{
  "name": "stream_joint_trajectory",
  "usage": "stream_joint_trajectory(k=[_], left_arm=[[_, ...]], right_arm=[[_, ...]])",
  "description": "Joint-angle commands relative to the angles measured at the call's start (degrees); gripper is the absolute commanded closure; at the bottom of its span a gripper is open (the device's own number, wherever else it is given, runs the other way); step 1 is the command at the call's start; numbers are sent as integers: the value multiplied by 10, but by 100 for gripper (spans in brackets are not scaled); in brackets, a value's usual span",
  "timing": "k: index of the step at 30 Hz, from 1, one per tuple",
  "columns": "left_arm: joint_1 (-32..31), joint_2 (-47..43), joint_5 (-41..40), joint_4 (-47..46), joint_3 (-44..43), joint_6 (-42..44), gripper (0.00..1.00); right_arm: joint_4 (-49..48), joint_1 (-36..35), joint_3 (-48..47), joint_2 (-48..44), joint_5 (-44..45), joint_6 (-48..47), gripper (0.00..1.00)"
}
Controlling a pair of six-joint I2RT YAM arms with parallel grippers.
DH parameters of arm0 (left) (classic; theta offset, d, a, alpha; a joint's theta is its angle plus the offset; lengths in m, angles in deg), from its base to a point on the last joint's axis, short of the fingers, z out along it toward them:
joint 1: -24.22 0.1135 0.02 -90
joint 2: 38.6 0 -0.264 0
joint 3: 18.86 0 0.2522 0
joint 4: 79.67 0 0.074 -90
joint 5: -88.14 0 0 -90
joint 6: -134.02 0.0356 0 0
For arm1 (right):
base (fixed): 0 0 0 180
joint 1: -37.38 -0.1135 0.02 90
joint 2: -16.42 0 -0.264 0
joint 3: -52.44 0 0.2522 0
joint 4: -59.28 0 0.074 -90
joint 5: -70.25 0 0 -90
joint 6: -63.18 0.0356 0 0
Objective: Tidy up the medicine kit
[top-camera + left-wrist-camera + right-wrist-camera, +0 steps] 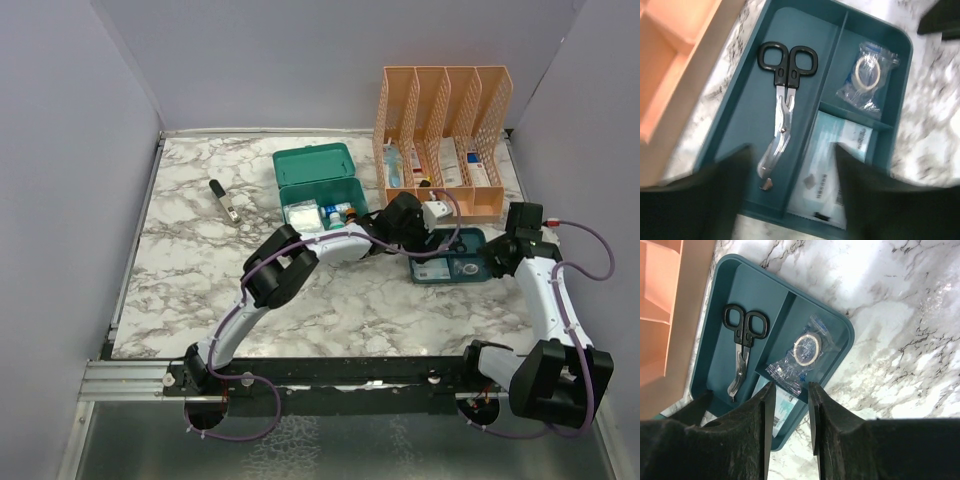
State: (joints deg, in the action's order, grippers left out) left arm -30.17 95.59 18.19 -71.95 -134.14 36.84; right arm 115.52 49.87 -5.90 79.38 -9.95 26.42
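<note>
The kit [315, 165] lies open at back centre. Right of it, the left gripper [791, 160] hangs spread wide over scissors [786, 75] in the tray [810, 30]. The right gripper [790, 395], farther right, stands slightly apart, pinching nothing.

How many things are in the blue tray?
3: scissors in the long slot, bagged tape roll in a corner slot, white packet in the third slot. More may be hidden.
</note>
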Motion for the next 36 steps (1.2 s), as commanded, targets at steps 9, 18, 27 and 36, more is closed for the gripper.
stream_joint_trajectory(k=[9,18,27,36], left_arm=[[-2,33,27,-17,-17,240,61],[-15,9,78,-10,-5,238,47],[-17,39,44,1,-22,247,55],[-17,53,18,25,-34,251,70]], right_arm=[[3,5,-8,-17,-27,-40,69],[11,5,-18,-21,-35,-55,70],[10,5,-26,-7,-50,-59,72],[7,5,-29,-5,-50,-63,73]])
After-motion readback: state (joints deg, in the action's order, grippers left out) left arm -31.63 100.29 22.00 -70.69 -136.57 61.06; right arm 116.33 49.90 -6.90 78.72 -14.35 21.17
